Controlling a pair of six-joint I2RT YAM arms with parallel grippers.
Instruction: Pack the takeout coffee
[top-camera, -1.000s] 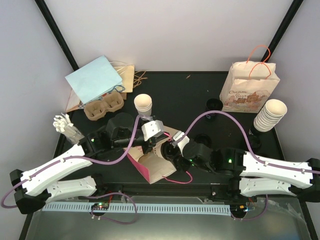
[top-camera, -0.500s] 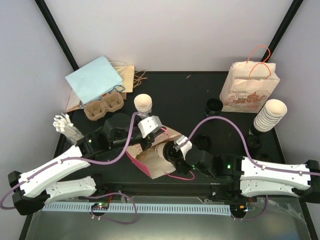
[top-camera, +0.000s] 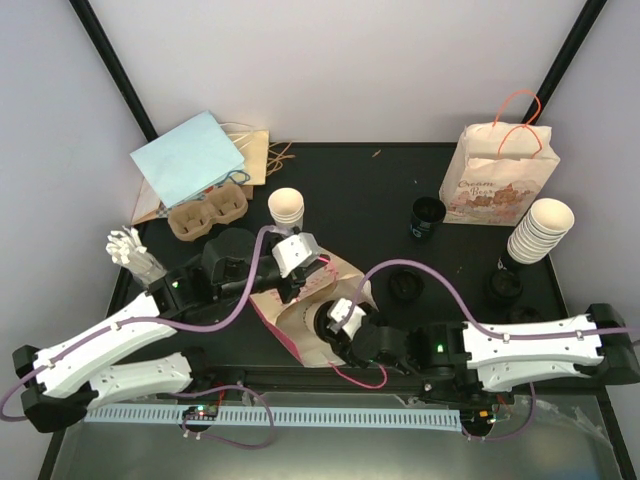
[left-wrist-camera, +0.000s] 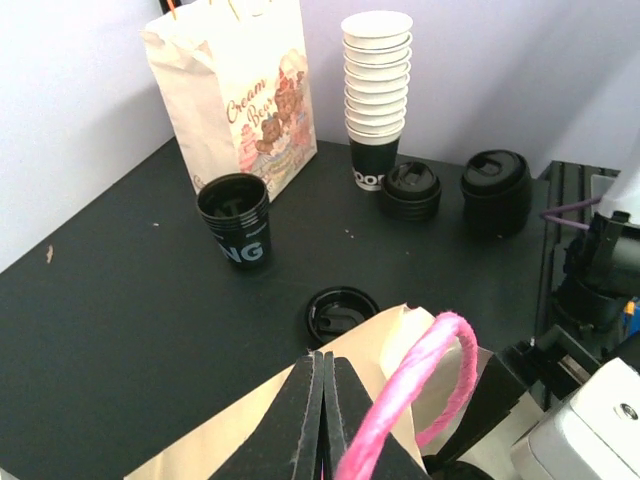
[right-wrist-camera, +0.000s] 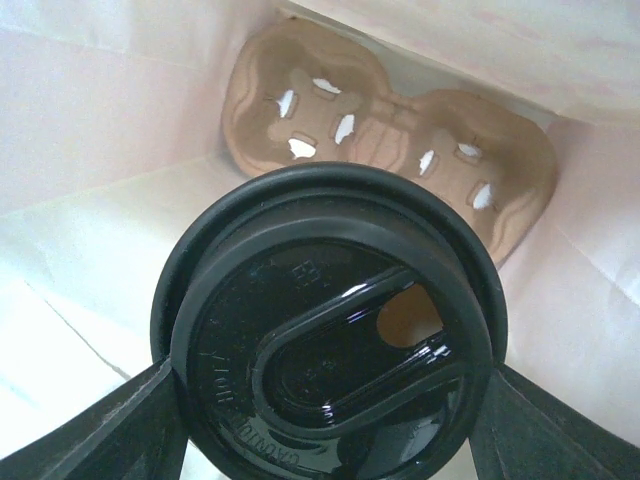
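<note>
A tan paper bag (top-camera: 285, 322) with a pink cord handle (left-wrist-camera: 420, 385) lies on its side near the table's front edge, mouth facing right. My left gripper (top-camera: 293, 275) (left-wrist-camera: 325, 370) is shut on the upper edge of the mouth. The takeout coffee cup (right-wrist-camera: 325, 335) shows its black sip lid in the right wrist view. My right gripper (right-wrist-camera: 328, 390) (top-camera: 338, 320) is shut on it, just inside the mouth. A brown two-cup carrier (right-wrist-camera: 390, 150) lies at the far end inside the bag.
On the table stand an open black cup (left-wrist-camera: 235, 220), a loose lid (left-wrist-camera: 340, 312), two lid stacks (left-wrist-camera: 410, 190) (left-wrist-camera: 495, 188), stacked white cups (left-wrist-camera: 377, 80) and a printed bag (top-camera: 500, 175). Back left are a blue bag (top-camera: 190, 160), a second carrier (top-camera: 207, 212) and a short stack of white cups (top-camera: 286, 207).
My right gripper has carried the lidded cup leftward and nearer, into the bag's mouth. My left gripper has shifted slightly while keeping hold of the bag's edge.
</note>
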